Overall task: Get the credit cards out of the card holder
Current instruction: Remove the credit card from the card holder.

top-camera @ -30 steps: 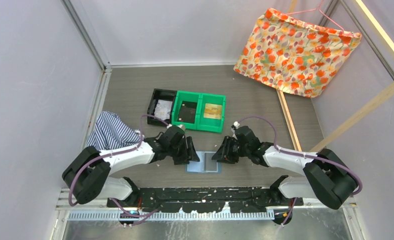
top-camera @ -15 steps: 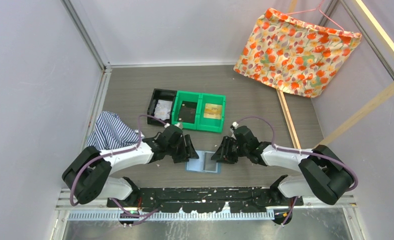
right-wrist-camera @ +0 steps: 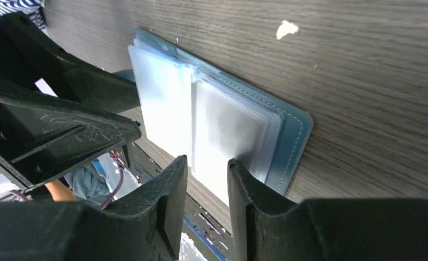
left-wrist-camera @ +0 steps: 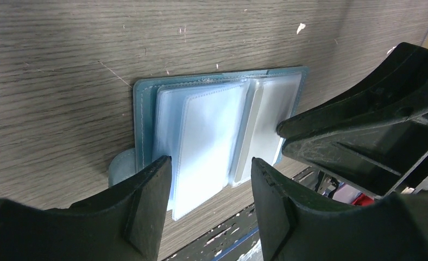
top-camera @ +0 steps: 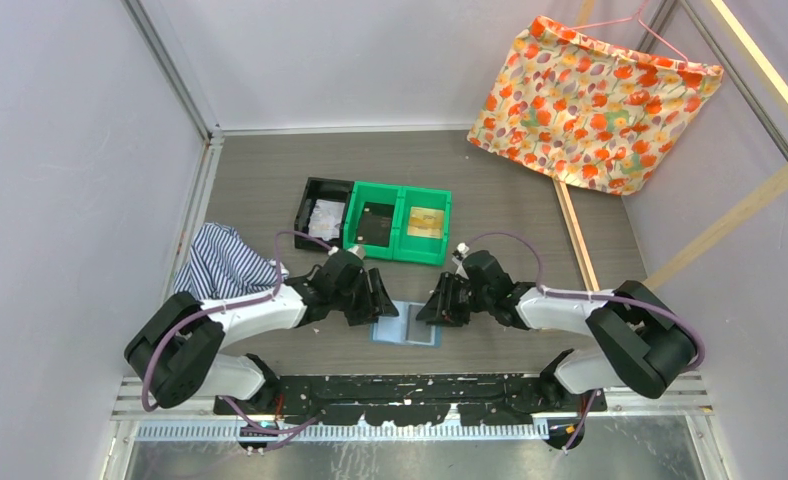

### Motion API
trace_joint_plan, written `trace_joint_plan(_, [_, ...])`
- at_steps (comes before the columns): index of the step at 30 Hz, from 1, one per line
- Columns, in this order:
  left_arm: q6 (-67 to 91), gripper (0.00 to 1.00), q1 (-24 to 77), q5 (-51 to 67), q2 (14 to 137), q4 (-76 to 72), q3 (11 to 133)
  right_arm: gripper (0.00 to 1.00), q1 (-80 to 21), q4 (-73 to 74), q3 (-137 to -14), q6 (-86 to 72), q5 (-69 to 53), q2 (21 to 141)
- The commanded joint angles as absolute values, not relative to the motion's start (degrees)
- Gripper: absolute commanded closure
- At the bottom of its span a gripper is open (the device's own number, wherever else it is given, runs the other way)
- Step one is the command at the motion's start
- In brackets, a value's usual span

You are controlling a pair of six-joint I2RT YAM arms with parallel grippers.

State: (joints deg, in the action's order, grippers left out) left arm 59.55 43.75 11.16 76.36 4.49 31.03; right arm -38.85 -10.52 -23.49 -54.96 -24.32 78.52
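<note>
Left fingers point(left-wrist-camera: 149, 201) stand apart w/ nothing between them, poised over the left half of the card holder point(left-wrist-camera: 201, 130). Right fingers point(right-wrist-camera: 171, 198) are also apart, narrower gap, empty, over its right half. Card holder lies open flat on the table point(top-camera: 530, 200), clear sleeves up, closing tab on its left side. Can't tell if cards sit in the sleeves. Behind it: green bins point(top-camera: 398, 222), w/ a black bin point(top-camera: 322, 210) touching them. Well left of it: striped cloth point(top-camera: 225, 265). Far back-right: floral cloth point(top-camera: 595, 100).
</note>
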Motion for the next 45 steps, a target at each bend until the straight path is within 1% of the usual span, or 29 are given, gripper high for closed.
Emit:
trace_joint_plan(1, [58.8,0.43,43.43,10.37,77.95,4.37,29.46,0.62,-39.8,-12.99,-25.23,-54.43,-25.88,78.77])
trace_joint_plan(6, [57.7,0.43,43.42,10.37,73.74,5.68,30.09,0.62,-39.76,-5.73,-25.25,-52.39,-21.91,73.55])
trace_joint_plan(11, [56.62,0.39,43.42,9.75,62.69,8.46,30.66,0.61,-39.81,-1.05,-24.01,-52.19,-18.89,67.01])
trace_joint_plan(15, [56.09,0.39,43.13,11.62,59.73,7.91,30.76,0.61,-39.73,-2.68,-23.72,-52.35,-19.89,69.49])
trace_joint_plan(19, [56.91,0.39,42.98,16.28,62.63,3.14,30.25,0.61,-39.76,-4.74,-23.58,-52.79,-20.56,71.59])
trace_joint_plan(26, [60.2,0.41,42.98,20.99,73.4,-8.43,27.65,0.61,-39.8,-3.22,-22.24,-51.96,-18.82,70.31])
trace_joint_plan(31, [58.42,0.43,42.91,19.45,77.75,-6.59,27.47,0.61,-39.73,-3.67,-21.77,-51.69,-19.23,70.52])
trace_joint_plan(34, [57.0,0.43,42.89,17.87,77.93,-3.47,28.09,0.61,-39.81,-4.22,-22.22,-51.29,-20.09,71.22])
trace_joint_plan(40, [56.18,0.44,42.89,17.54,78.3,-2.56,27.95,0.61,-39.73,-5.8,-22.89,-50.77,-21.64,73.2])
trace_joint_plan(45, [56.16,0.44,42.89,18.35,79.47,-3.25,28.07,0.61,-39.96,-6.04,-23.71,-50.72,-22.89,71.83])
